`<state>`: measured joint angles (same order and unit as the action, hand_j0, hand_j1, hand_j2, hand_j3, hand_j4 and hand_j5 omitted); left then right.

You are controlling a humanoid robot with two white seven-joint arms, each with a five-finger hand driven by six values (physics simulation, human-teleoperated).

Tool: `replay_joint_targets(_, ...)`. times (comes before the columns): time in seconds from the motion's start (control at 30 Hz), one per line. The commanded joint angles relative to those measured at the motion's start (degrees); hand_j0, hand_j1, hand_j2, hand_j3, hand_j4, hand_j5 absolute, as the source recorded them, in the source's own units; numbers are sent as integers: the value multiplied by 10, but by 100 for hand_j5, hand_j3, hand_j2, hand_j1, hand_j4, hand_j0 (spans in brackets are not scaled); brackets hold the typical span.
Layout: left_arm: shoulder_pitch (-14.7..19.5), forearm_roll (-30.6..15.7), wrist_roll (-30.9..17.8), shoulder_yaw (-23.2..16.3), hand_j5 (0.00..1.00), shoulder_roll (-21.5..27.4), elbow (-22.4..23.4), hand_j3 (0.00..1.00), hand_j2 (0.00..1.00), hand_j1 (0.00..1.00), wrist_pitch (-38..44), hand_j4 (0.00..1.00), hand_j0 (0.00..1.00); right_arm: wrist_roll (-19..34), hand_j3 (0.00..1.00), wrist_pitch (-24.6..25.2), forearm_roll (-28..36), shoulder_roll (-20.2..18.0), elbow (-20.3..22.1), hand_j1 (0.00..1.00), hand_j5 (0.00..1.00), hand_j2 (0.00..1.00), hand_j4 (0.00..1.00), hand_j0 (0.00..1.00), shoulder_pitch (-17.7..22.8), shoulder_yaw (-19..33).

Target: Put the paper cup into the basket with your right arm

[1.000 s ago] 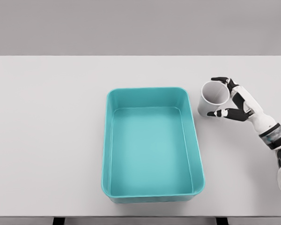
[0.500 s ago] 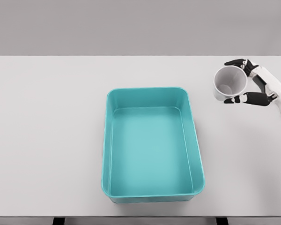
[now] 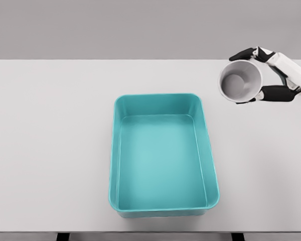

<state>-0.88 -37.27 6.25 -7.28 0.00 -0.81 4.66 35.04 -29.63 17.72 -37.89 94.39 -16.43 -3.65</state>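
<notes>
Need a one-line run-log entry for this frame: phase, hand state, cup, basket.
phase: carry | right robot hand: shut on paper cup, lifted, mouth toward camera | basket: empty, left of cup | left arm: out of view

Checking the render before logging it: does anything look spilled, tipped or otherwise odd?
Nothing spilled. The paper cup is tilted, its mouth toward the camera, in the right hand, off to the right of the empty basket.

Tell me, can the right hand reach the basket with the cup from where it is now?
Probably yes: the right hand holds the cup above the table, and nothing stands between it and the open basket.
</notes>
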Motion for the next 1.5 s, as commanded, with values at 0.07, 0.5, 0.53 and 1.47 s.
replay_joint_targets(0.07, 0, 0, 0, 0, 100, 0, 0, 100, 100, 100, 0, 100, 100, 0, 59, 3, 0, -2, 15, 59, 59, 59, 59, 59, -25, -25)
replay_joint_targets(0.5, 0, 0, 0, 0, 100, 0, 0, 100, 100, 100, 0, 100, 100, 0, 59, 9, -55, -27, 20, 59, 59, 59, 59, 59, -128, -172)
replay_joint_targets(0.53, 0, 0, 0, 0, 100, 0, 0, 100, 100, 100, 0, 100, 100, 0, 59, 9, -55, -32, 21, 59, 59, 59, 59, 59, -136, -174)
replay_joint_targets(1.47, 0, 0, 0, 0, 100, 0, 0, 100, 100, 100, 0, 100, 100, 0, 90, 10, -86, -35, 26, 90, 90, 90, 90, 90, -224, -289)
